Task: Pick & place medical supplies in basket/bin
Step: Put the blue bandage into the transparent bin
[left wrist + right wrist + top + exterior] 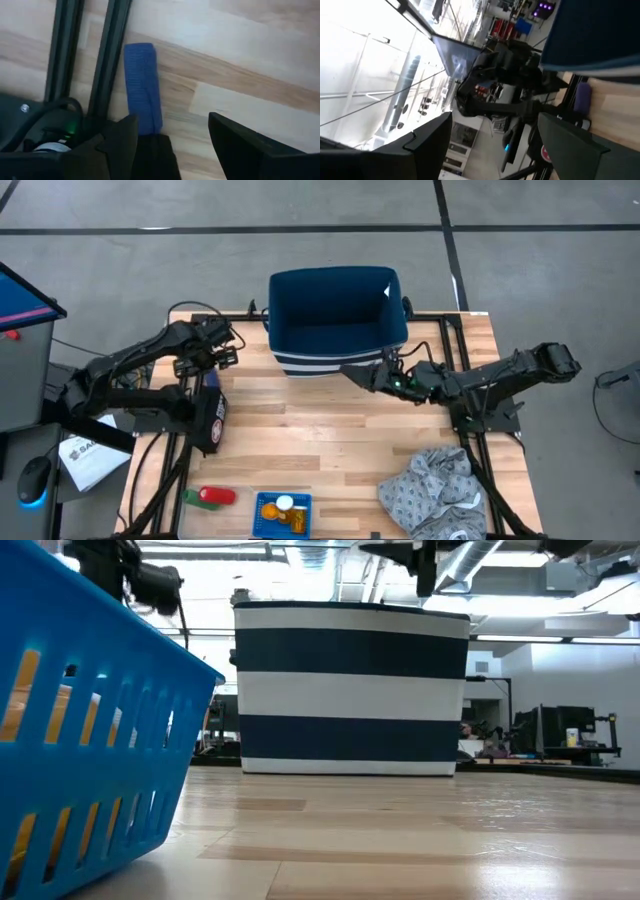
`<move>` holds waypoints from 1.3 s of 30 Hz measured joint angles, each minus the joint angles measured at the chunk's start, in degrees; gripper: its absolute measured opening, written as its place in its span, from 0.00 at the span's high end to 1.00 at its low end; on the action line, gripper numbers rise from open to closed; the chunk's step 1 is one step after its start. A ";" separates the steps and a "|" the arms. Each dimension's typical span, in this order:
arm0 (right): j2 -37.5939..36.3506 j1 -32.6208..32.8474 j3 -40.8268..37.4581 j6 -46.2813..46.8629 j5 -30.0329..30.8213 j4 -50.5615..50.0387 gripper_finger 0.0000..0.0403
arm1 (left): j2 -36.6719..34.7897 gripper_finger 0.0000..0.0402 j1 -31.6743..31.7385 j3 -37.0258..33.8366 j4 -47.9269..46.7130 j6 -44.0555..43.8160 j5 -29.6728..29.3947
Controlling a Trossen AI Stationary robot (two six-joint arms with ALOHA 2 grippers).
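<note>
The small blue basket sits at the table's near edge and fills the left of the low view. Inside it lie orange pill bottles, one with a white cap. A red cylinder with a green piece lies on the table left of the basket. My left gripper hangs open over the far left of the table, above a blue strap. My right gripper is open in the air before the navy striped tub, holding nothing.
The navy white-striped tub stands at the far middle of the table. A black pouch with a red label lies by the left arm's frame. A crumpled grey cloth covers the near right corner. Bare wood shows in the table's middle.
</note>
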 joint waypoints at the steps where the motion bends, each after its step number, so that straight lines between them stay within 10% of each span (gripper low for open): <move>1: 0.00 -0.57 0.01 0.00 -0.25 0.00 0.28 | 1.49 0.42 1.15 -0.20 0.48 0.01 0.63; 17: -0.11 -10.96 0.00 -4.31 -23.48 -2.66 0.28 | 17.96 0.33 9.43 -0.23 3.71 5.80 1.23; 39: -0.11 -13.39 0.00 -4.74 -29.36 -3.05 0.28 | 29.58 0.46 13.05 -0.19 6.08 2.56 -3.41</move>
